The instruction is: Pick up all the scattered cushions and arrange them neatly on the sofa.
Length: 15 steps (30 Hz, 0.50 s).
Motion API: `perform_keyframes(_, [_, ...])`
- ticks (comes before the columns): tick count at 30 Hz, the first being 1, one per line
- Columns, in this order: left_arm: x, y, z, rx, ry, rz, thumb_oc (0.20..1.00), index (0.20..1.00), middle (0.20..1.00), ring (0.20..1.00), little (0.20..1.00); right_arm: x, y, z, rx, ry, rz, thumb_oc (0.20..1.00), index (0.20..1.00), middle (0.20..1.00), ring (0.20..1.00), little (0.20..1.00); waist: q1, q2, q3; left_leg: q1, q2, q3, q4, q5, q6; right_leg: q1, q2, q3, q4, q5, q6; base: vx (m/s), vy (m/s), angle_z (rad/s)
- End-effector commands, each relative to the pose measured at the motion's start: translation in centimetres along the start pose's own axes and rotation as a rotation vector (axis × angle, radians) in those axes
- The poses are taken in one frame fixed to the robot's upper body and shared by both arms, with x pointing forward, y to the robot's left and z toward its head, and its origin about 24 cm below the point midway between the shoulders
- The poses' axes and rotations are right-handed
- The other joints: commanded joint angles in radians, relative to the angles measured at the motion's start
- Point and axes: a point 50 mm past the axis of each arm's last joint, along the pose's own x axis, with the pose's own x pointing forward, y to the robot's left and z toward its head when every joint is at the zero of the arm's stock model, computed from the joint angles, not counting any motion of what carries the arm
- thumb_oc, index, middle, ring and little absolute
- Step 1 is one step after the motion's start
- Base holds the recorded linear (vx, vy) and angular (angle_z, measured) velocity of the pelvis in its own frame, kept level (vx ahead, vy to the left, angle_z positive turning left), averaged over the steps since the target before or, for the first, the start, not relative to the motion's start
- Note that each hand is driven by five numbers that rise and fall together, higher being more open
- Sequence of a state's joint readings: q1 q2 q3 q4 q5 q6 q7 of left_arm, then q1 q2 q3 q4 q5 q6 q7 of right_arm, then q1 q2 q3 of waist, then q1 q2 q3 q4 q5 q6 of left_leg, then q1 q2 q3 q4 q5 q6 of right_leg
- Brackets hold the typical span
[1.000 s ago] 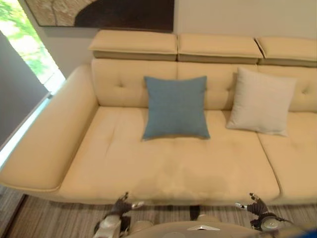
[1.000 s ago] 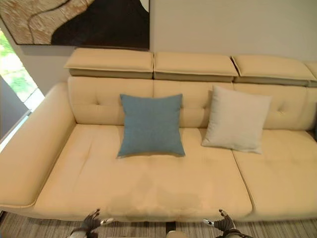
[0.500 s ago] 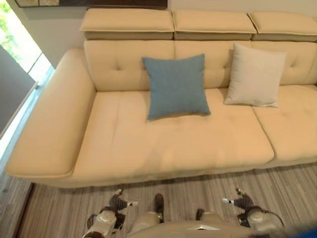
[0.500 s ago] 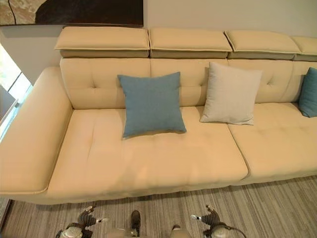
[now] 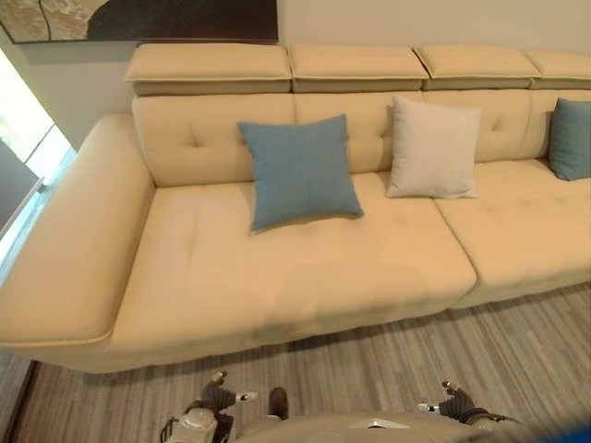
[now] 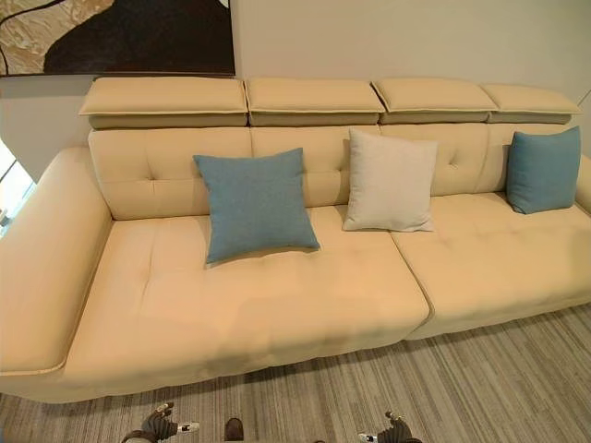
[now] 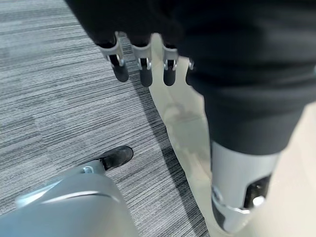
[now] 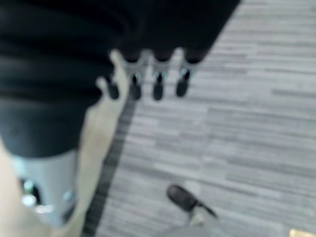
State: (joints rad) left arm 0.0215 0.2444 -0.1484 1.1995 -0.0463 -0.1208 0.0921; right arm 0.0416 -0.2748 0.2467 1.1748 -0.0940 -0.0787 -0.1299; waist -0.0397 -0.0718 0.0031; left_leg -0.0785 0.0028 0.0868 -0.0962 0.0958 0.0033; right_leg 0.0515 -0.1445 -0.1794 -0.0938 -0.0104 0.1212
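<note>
Here you face a long cream sofa (image 6: 277,305) against a pale wall (image 6: 388,41), with a dark-and-tan picture (image 6: 120,37) hung above its left end. The grey striped floor (image 6: 480,388) runs along the sofa's front edge, and nothing lies on it between you and the seat. A bright window (image 5: 23,129) shows past the left armrest.

Three cushions stand on the seat, each leaning against the backrest. The blue cushion (image 6: 256,205) sits on the left seat section, slightly tilted. The cream cushion (image 6: 390,181) stands near it to the right, close to the seam between the seat sections. A second blue cushion (image 6: 543,170) stands at the far right end, well apart from the other two.

Your left hand (image 5: 218,398) hangs low over the floor in front of the sofa, fingers (image 7: 146,74) straight and relaxed, holding nothing. Your right hand (image 5: 454,404) hangs likewise on the other side, its fingers (image 8: 158,89) loose and empty.
</note>
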Motion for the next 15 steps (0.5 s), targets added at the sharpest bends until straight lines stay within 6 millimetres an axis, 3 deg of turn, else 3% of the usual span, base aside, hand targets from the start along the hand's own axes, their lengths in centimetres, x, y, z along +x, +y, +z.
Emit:
perform_keyframes(1, [0.42, -0.23, 1.94, 0.04, -0.057, -0.003, 1.0, 1.0, 1.0, 1.0, 1.0, 0.57, -1.19, 2.07, -0.009, -0.054, -0.042, 1.0, 1.0, 1.0, 1.0, 1.0, 0.014, 0.006, 0.031, 0.106, 0.02, -0.009, 0.024, -0.167, -0.046, -0.021, 0.01, 0.0, 0.028, -0.008, 0.027, 0.0, -0.13, 0.06])
perform_keyframes(15, [0.38, -0.7, 1.6, 0.059, -0.039, -0.009, 1.0, 1.0, 1.0, 1.0, 1.0, 0.51, -1.37, 1.37, -0.022, -0.027, -0.059, 1.0, 1.0, 1.0, 1.0, 1.0, 0.004, 0.023, 0.028, 0.131, 0.034, -0.003, 0.019, -0.166, -0.057, 0.007, 0.025, 0.009, 0.011, -0.021, 0.015, 0.01, -0.018, 0.0])
